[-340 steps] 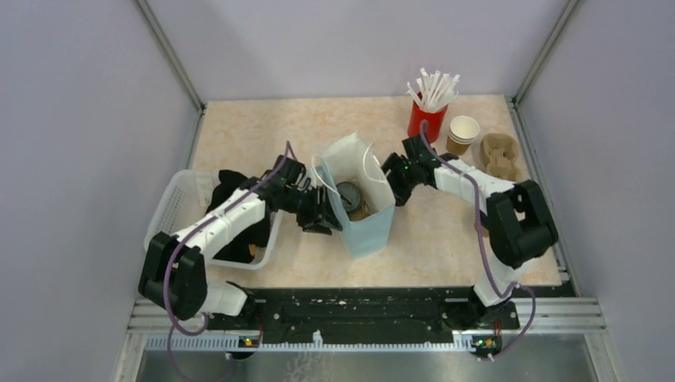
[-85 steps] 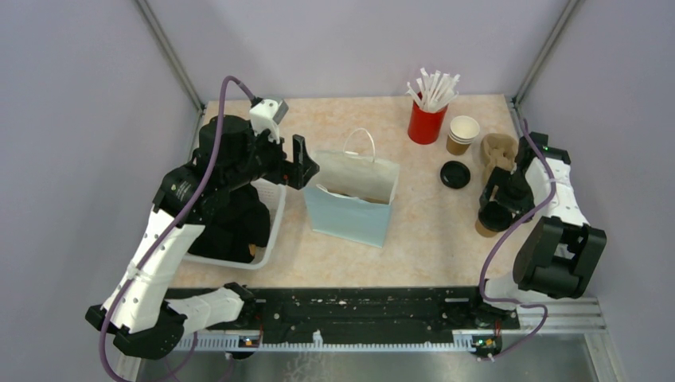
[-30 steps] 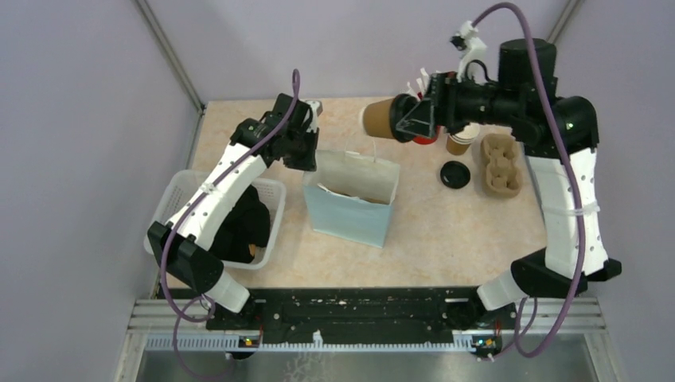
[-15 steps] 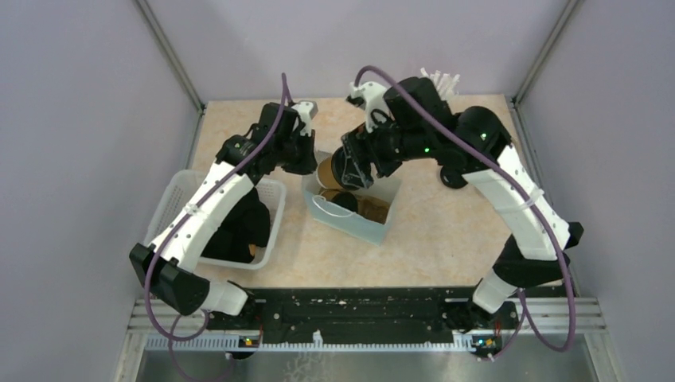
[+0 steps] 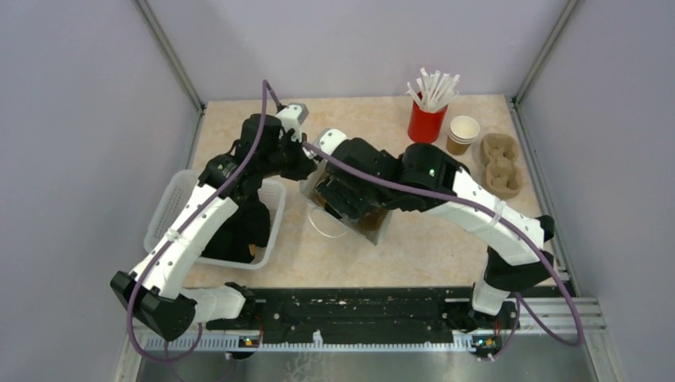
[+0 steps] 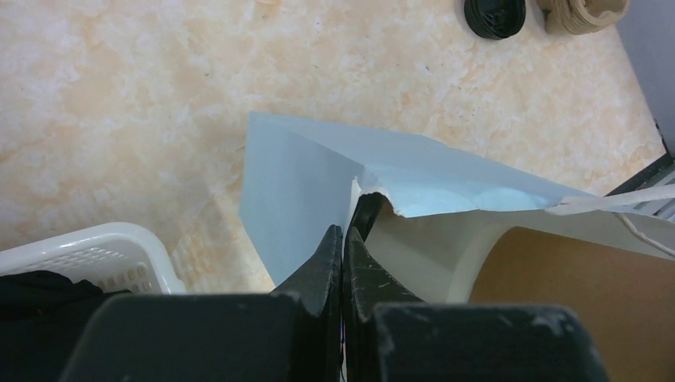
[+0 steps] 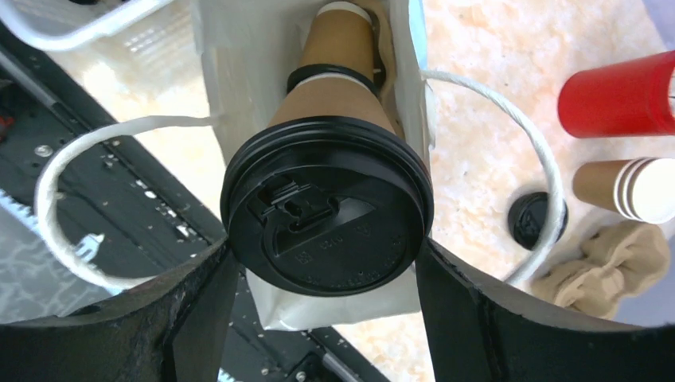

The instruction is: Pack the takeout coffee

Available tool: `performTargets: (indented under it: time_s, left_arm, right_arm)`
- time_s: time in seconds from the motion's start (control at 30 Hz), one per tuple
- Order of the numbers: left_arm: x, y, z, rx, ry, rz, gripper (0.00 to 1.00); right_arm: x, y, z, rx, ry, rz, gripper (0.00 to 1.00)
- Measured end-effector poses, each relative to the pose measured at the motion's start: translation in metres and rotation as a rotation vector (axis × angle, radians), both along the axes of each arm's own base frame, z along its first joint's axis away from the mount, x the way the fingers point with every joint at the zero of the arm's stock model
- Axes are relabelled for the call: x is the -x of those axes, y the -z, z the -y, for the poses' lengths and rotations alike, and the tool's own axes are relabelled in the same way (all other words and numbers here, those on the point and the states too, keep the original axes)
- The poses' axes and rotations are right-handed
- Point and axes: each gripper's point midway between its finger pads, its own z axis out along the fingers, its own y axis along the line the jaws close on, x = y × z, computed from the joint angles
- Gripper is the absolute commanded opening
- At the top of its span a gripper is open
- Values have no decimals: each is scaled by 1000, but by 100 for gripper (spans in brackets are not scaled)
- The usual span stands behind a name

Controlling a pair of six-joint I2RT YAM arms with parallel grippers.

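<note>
We see the right gripper [image 5: 348, 199] spread wide around a small brown kraft-paper cup with a round black plastic lid [image 7: 326, 203]. That cup now sits inside the mouth of the pale blue paper bag [image 6: 302, 191], near the middle of the marbled beige desk [image 5: 446, 247]. Half a second ago it hung tilted just above the opening, and a second ago it was high over the desk's far edge. The left gripper [image 6: 344, 239] has pinched fully closed on the bag's torn rim and holds the mouth apart. Deeper in the bag a second lidded kraft cup [image 7: 338, 40] lies just beyond the held one's base. We judge this coffee nearly packed, with only the release left. In the earliest frame both grippers worked the bag's rim and only one cup was inside.
</note>
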Motion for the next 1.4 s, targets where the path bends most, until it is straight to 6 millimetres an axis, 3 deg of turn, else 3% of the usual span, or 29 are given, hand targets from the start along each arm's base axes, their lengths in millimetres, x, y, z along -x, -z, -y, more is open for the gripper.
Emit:
performTargets:
  time_s: [0.53,0.9,1.2,1.4]
  left_arm:
    - [11,14,3,43,32,20,0]
    - [33,8,-2,142,68,149,0]
    - [34,7,1,165,88,192,0]
    - [36,21,1,153,106,189,0]
  right_arm:
    - [12,60,-19,238,28,59,63]
    - [2,79,-6,311,123,105,62]
    - [0,107,9,436,134,124,61]
    - [-2,126,14,463,128,144,61]
